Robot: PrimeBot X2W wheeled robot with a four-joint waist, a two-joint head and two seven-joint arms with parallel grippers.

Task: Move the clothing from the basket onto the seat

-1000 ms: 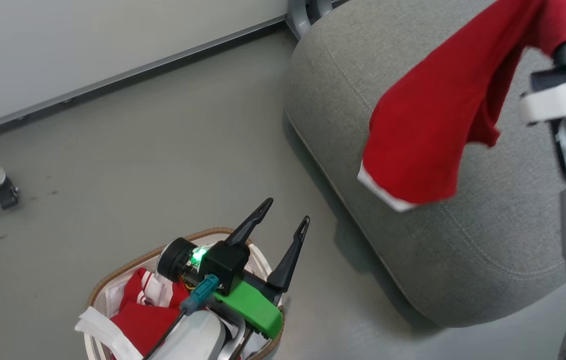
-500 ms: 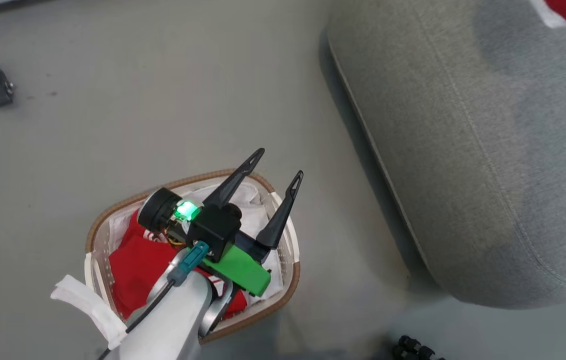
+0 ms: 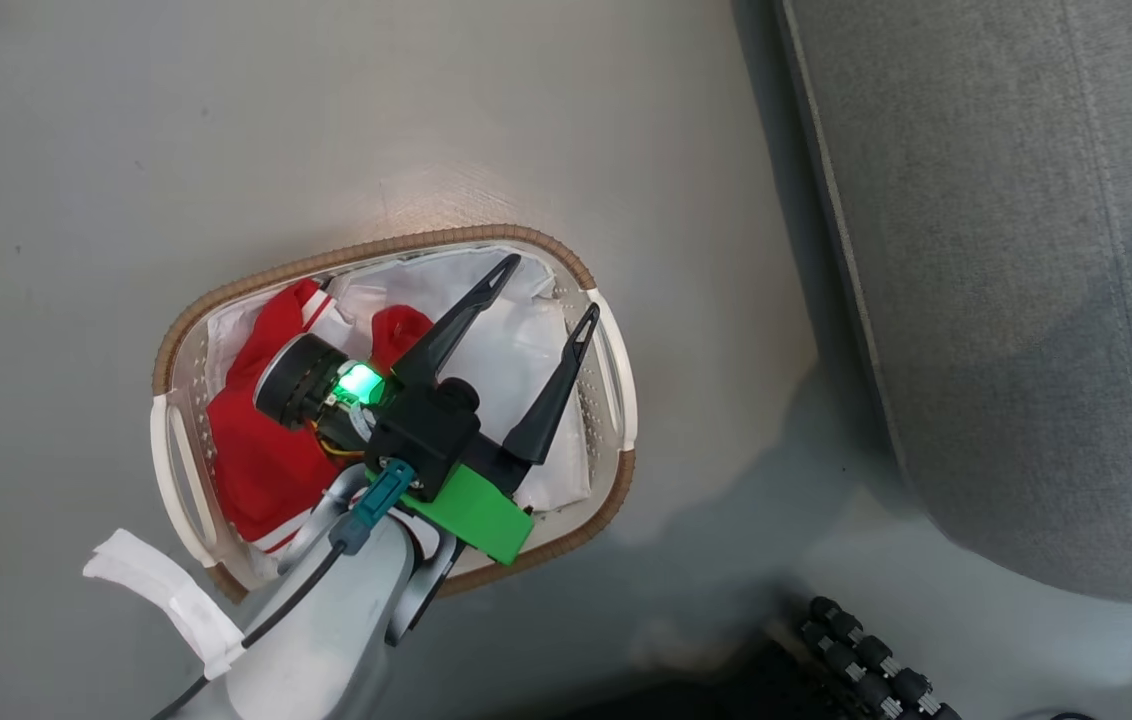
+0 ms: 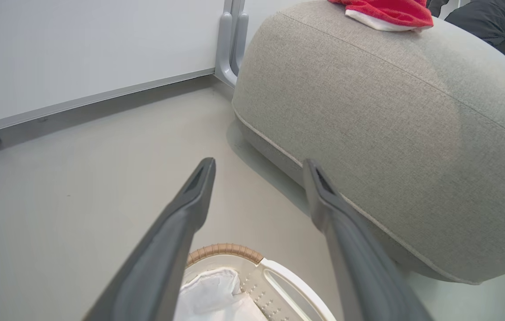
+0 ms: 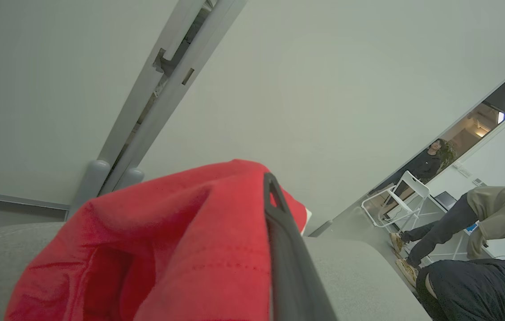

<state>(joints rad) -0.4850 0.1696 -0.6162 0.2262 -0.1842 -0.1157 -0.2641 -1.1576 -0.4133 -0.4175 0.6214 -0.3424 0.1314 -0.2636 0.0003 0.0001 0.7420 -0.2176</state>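
Hovering over basket (image 3: 396,245), left claw (image 3: 548,287) spread, right claw (image 5: 266,183) pinching clothing (image 5: 181,232) over seat (image 3: 1006,250)

The left gripper (image 3: 551,287), centre of the head view, has two long black tapering fingers (image 3: 446,335), each slotted near its tip. They spring from a black block (image 3: 426,435) on a green bracket (image 3: 471,512). Beside it — a black round drum (image 3: 294,380) and a glowing green light (image 3: 358,382). A black cable (image 3: 261,625) with a teal connector (image 3: 376,505) runs along the pale grey forearm (image 3: 346,640) at lower left. In the right wrist view, the right gripper (image 5: 269,189) shows one dark grey finger, slotted likewise.
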